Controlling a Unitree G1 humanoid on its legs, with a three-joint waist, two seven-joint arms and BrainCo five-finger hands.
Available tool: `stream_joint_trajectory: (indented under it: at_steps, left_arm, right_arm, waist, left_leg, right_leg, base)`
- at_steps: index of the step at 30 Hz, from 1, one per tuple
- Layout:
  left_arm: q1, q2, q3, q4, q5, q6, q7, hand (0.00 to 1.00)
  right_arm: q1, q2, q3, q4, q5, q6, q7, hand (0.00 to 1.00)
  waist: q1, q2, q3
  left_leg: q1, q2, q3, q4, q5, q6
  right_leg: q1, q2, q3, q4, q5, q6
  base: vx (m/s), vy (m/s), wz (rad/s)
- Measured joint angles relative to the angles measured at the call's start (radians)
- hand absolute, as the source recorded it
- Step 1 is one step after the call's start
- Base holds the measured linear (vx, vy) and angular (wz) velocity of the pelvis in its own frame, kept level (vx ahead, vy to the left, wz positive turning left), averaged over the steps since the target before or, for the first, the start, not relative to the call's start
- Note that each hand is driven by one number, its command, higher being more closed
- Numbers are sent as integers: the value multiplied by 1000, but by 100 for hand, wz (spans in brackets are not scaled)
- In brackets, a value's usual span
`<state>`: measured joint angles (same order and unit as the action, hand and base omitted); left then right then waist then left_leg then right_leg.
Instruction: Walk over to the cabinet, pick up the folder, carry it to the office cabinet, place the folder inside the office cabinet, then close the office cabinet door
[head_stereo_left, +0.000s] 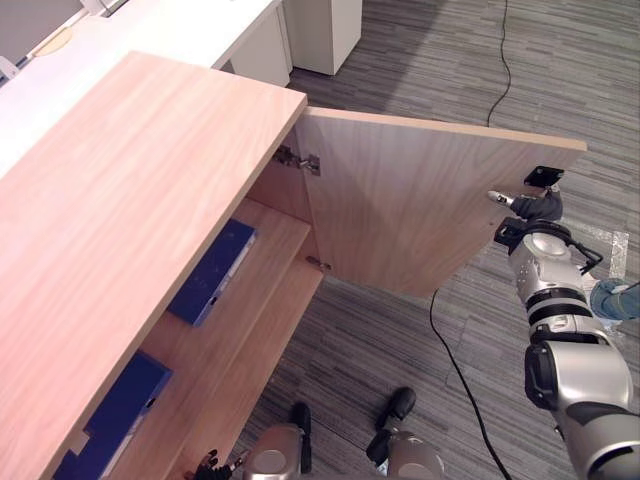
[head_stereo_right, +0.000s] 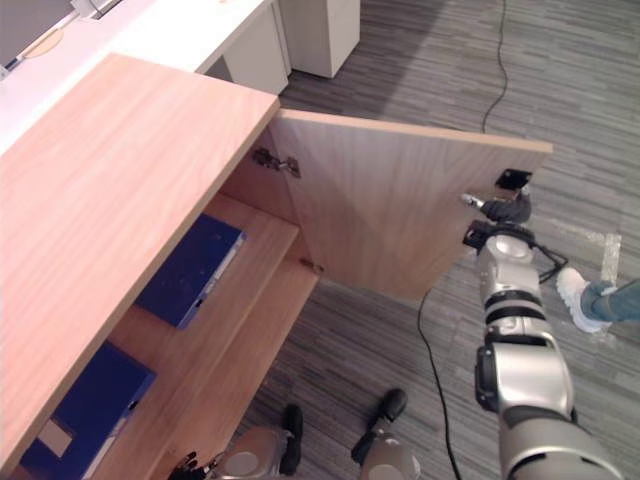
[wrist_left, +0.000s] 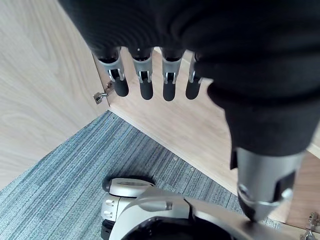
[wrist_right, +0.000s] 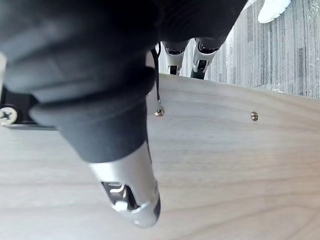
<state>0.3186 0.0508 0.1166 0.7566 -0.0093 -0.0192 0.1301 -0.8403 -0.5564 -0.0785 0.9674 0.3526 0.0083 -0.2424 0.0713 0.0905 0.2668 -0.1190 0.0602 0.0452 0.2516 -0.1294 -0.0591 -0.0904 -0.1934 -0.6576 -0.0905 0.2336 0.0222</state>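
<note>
The wooden office cabinet (head_stereo_left: 110, 200) stands open, its door (head_stereo_left: 400, 200) swung out to the right. A blue folder (head_stereo_left: 212, 270) lies flat on the upper shelf inside, and a second blue folder (head_stereo_left: 115, 415) lies nearer me. My right hand (head_stereo_left: 537, 207) is at the door's free edge, just below a black fitting (head_stereo_left: 543, 176). Its thumb (wrist_right: 130, 185) rests straight on the door's inner face, and its fingers (wrist_right: 172, 52) reach past the edge on the outer side. My left hand (head_stereo_left: 210, 465) hangs low by the cabinet's bottom front, its fingers (wrist_left: 145, 85) relaxed and holding nothing.
A person's white shoe (head_stereo_right: 575, 295) stands on the grey carpet just right of my right arm. White desks and a white unit (head_stereo_left: 320, 30) stand behind the cabinet. Striped carpet (head_stereo_left: 380, 340) lies between the door and me.
</note>
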Motion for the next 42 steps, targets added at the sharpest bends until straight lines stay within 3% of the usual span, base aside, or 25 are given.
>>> stream_joint_trajectory:
  at_steps: [5,14,18,19,21,23,24,25,26,29,31,36,42]
  left_arm:
    - [-2,18,7,18,43,0,-4,0]
    - [-84,42,58,34,62,-4,-40,0]
    - [-103,43,61,34,65,-7,-52,0]
    - [-103,44,61,34,79,-6,-67,0]
    - [-106,44,54,24,81,-6,-83,0]
    - [-100,44,29,-21,84,4,-105,0]
    - [-93,44,19,-43,84,7,-114,0]
    - [-68,38,-1,-94,84,12,-132,0]
    - [-61,39,-13,-143,83,12,-153,0]
    - [-26,28,-52,-257,84,31,-206,0]
    - [3,30,-53,-313,86,39,-230,0]
    - [47,37,-52,-383,88,77,-291,0]
    - [46,37,-49,-478,95,95,-330,0]
  right_arm:
    - [2,-54,172,-122,-2,32,48,0]
    - [61,-277,565,-351,20,50,204,0]
    - [89,-376,756,-464,12,66,346,0]
    - [110,-388,847,-499,-17,81,446,0]
    - [141,-386,919,-553,-40,86,521,0]
    - [172,-350,1023,-661,-80,86,655,0]
    - [190,-331,1034,-680,-84,86,680,0]
    - [220,-285,1061,-710,-103,84,737,0]
    - [252,-244,1085,-728,-105,76,786,0]
    - [267,-137,1087,-740,-138,75,838,0]
    - [271,-152,1087,-737,-163,84,887,0]
    - [415,-299,1033,-766,-275,150,990,0]
    - [567,-341,892,-875,-296,168,1052,0]
  waist:
    - [-22,6,4]
    - [-28,7,3]
    - [-29,2,-23]
    - [-28,-5,-41]
    - [-25,-8,-50]
    - [-9,-12,-69]
    - [-2,-9,-80]
    - [17,9,-117]
    - [6,-5,-118]
    - [44,8,-129]
    - [44,2,-129]
    - [27,-49,-155]
    - [25,-57,-160]
  left_leg:
    - [-20,32,13,35,-21,-3]
    - [8,98,31,9,-9,-39]
    - [24,131,30,-17,6,-65]
    - [35,141,27,-37,14,-78]
    - [35,152,18,-41,15,-79]
    - [31,156,-1,-68,20,-80]
    - [31,161,-7,-84,27,-69]
    - [24,201,-1,-129,34,-67]
    - [25,187,-13,-134,45,-89]
    - [22,188,-53,-172,102,-91]
    - [19,186,-60,-189,126,-101]
    - [35,149,-54,-194,126,-98]
    - [66,116,-38,-177,99,-71]
  right_leg:
    - [-15,31,14,0,-1,-8]
    - [-21,104,45,-1,-27,-44]
    - [-20,142,47,-1,-47,-70]
    - [-20,156,47,-1,-64,-78]
    - [-20,169,44,-1,-74,-79]
    - [-35,183,45,-2,-99,-56]
    - [-40,189,39,-1,-125,-27]
    - [-75,194,19,79,-148,-61]
    - [-80,169,48,138,-186,-116]
    - [-58,190,16,76,-165,-105]
    - [-56,189,3,68,-160,-101]
    - [-17,170,1,7,-113,-83]
    - [18,136,9,5,-101,-58]
  base:
    - [22,53,-16]
    - [32,-18,-16]
    - [61,-89,-8]
    - [60,-80,-4]
    - [52,-87,-2]
    - [52,-110,-4]
    - [86,-96,-7]
    - [167,18,32]
    - [178,6,45]
    - [110,-60,42]
    - [79,2,22]
    - [102,66,5]
    - [75,103,-3]
